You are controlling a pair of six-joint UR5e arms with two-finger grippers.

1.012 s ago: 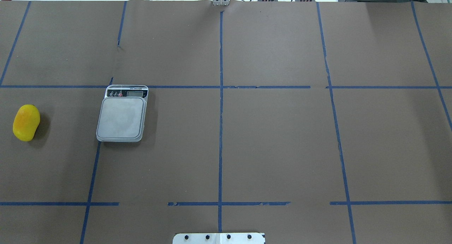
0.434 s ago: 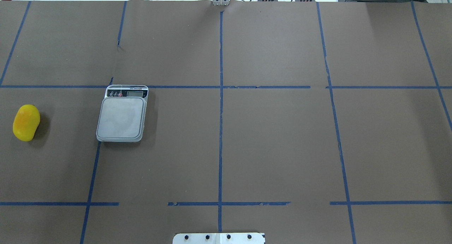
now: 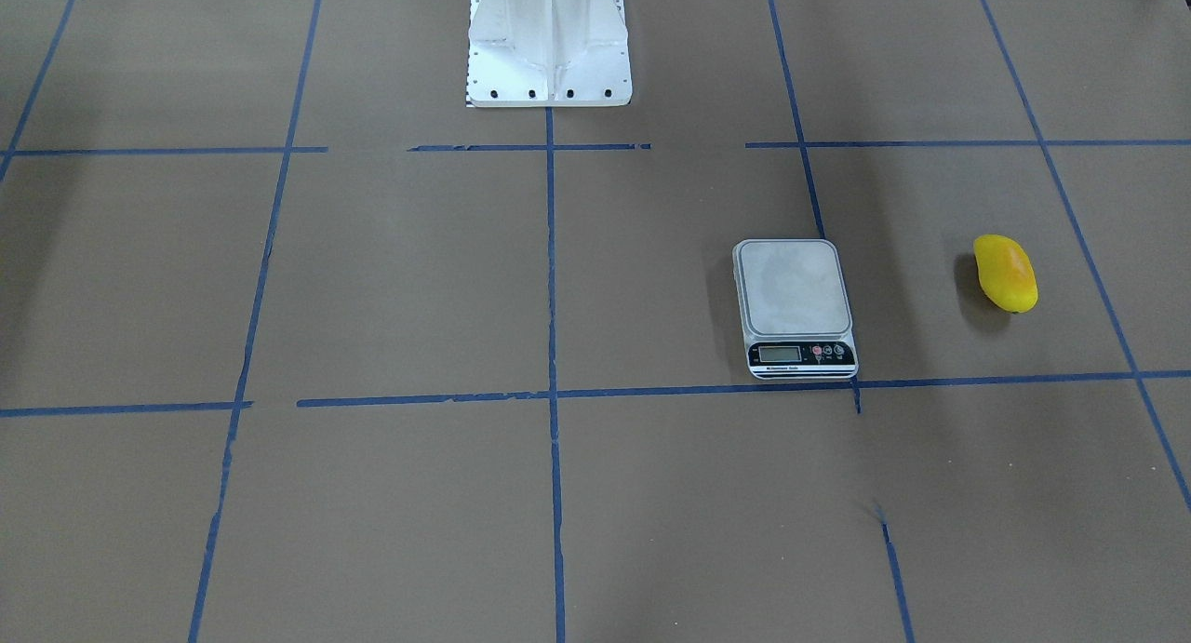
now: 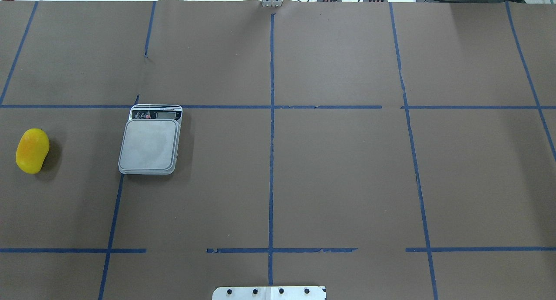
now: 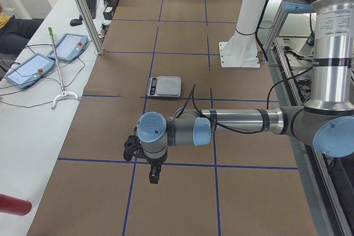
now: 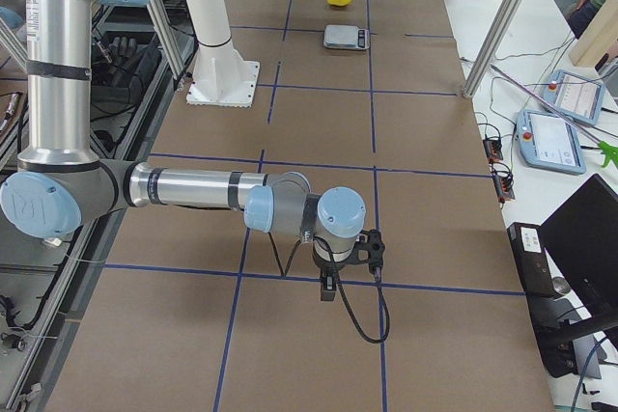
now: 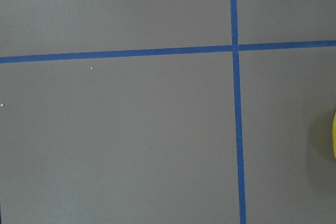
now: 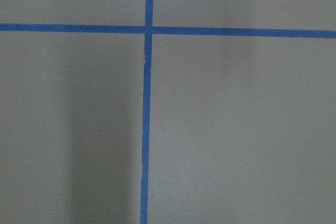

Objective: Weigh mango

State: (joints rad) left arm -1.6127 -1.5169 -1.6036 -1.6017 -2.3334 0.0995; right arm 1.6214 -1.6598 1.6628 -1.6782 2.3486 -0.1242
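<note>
Small oval mango [image 4: 32,151], glossy yellow, orange-blushed.
Rests left of scale [image 4: 150,144], apart; cannot tell finger spread of left gripper [image 5: 153,176], right gripper [image 6: 328,288].

**Table covering.** Brown paper sheet [image 4: 339,169] spread over the whole tabletop and marked into rectangles by blue tape lines [image 4: 271,161]. Several lines are broken by short gaps.

**Side bench.** White bench [image 5: 33,131] running along the table's operator side.
- Two blue-rimmed handheld control panels with pale grey screens [image 5: 68,46] lie side by side.
- A thin green-tipped rod on a white wire foot [image 5: 56,64] stands beside them.
- A black keyboard [image 5: 90,5] and a black mouse [image 5: 76,22] lie farther along.
- A red cylinder [image 5: 14,204] stands upright at the near end.
- A slanted aluminium post [image 5: 83,9] rises at the bench's edge.

**Opposite end.** Black monitor [image 6: 589,238].
</note>
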